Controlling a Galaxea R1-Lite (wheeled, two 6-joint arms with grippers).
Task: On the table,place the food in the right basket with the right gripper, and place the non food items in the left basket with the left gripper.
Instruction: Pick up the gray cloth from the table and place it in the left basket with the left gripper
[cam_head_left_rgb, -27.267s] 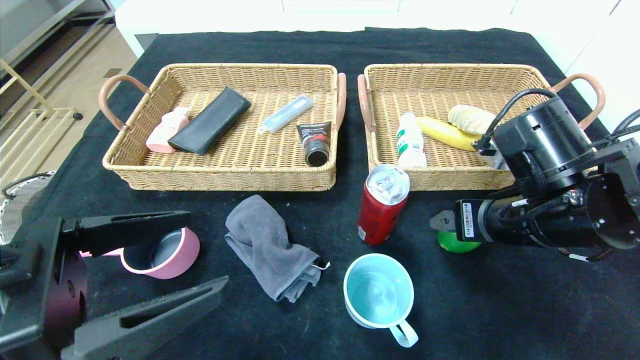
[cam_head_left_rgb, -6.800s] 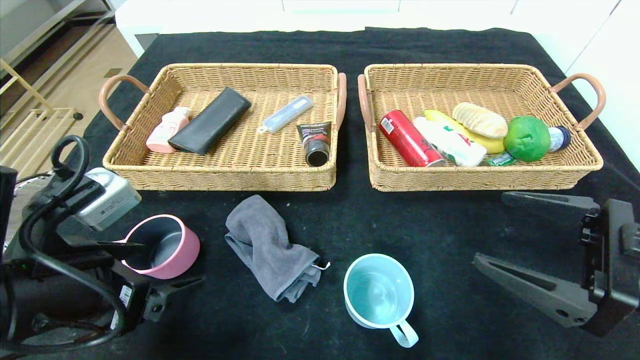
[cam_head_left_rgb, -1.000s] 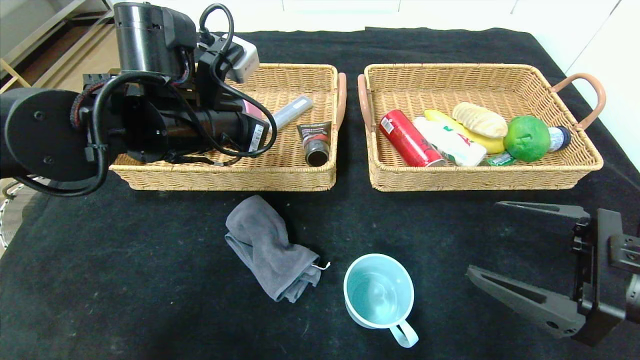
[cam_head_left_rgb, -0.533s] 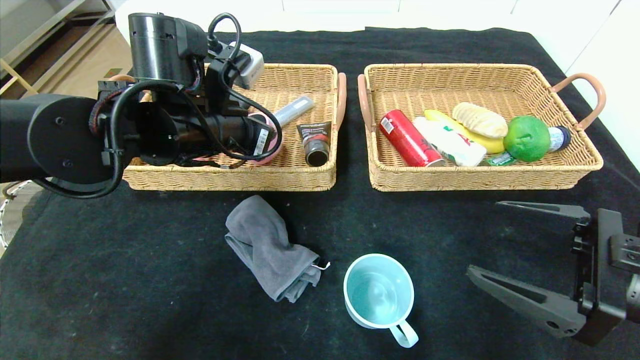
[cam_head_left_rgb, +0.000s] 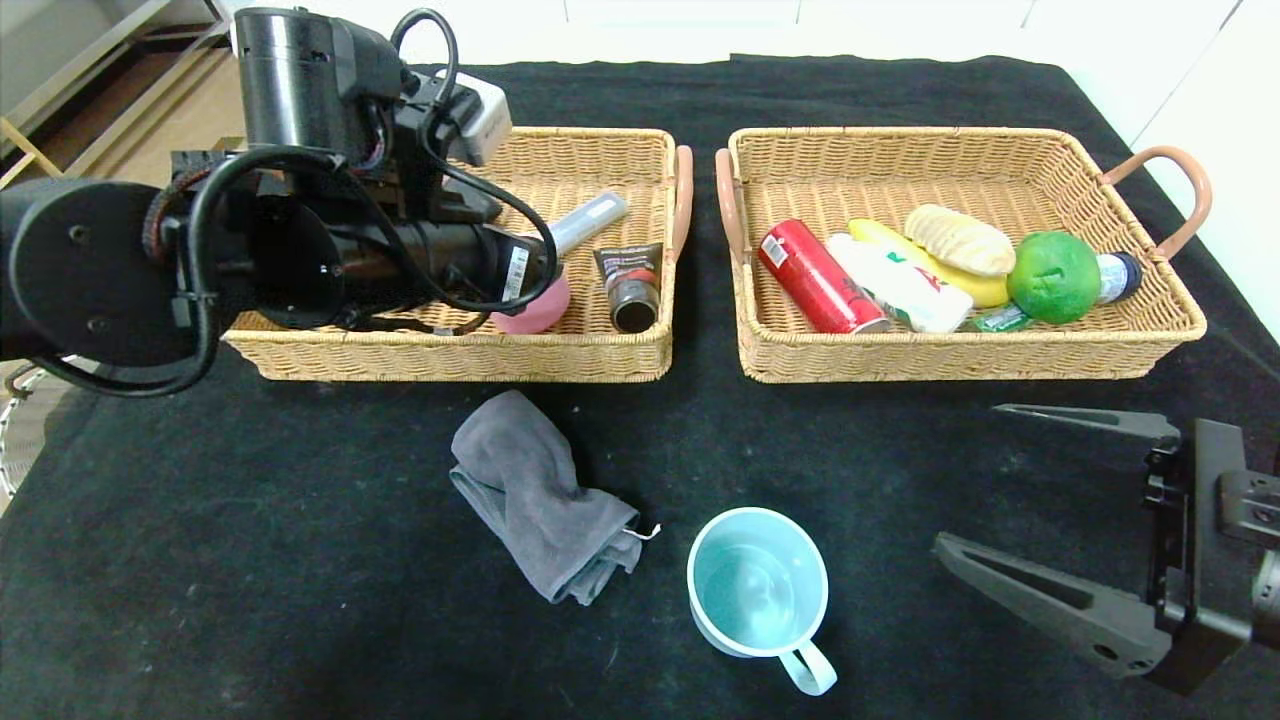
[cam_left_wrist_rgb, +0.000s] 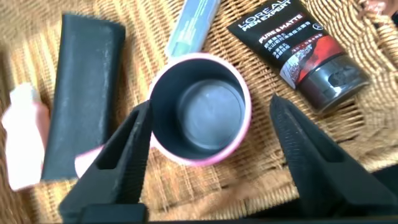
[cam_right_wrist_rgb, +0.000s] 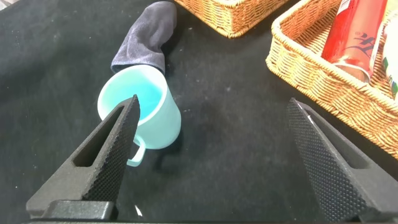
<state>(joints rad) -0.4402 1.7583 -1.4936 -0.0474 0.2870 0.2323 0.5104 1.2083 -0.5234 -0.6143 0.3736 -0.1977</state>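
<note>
The left gripper (cam_left_wrist_rgb: 208, 149) hangs over the left basket (cam_head_left_rgb: 450, 345), its jaws spread wide on either side of the pink cup (cam_left_wrist_rgb: 200, 107) — the cup sits upright on the wicker between them, and neither finger touches it. In the same basket a black case (cam_left_wrist_rgb: 82, 87) lies beside the cup, with a pale pink bottle (cam_left_wrist_rgb: 23, 134) beyond it and a black tube (cam_left_wrist_rgb: 305, 46) on the cup's other side. On the black table (cam_head_left_rgb: 250, 560) in front, a grey cloth (cam_head_left_rgb: 540, 500) lies crumpled near a light blue mug (cam_head_left_rgb: 757, 585). The right basket (cam_head_left_rgb: 960, 350) holds a red can (cam_head_left_rgb: 815, 275) and a green apple (cam_head_left_rgb: 1053, 276). The right gripper (cam_right_wrist_rgb: 217, 162) waits low at the table's right — jaws wide apart, empty.
</note>
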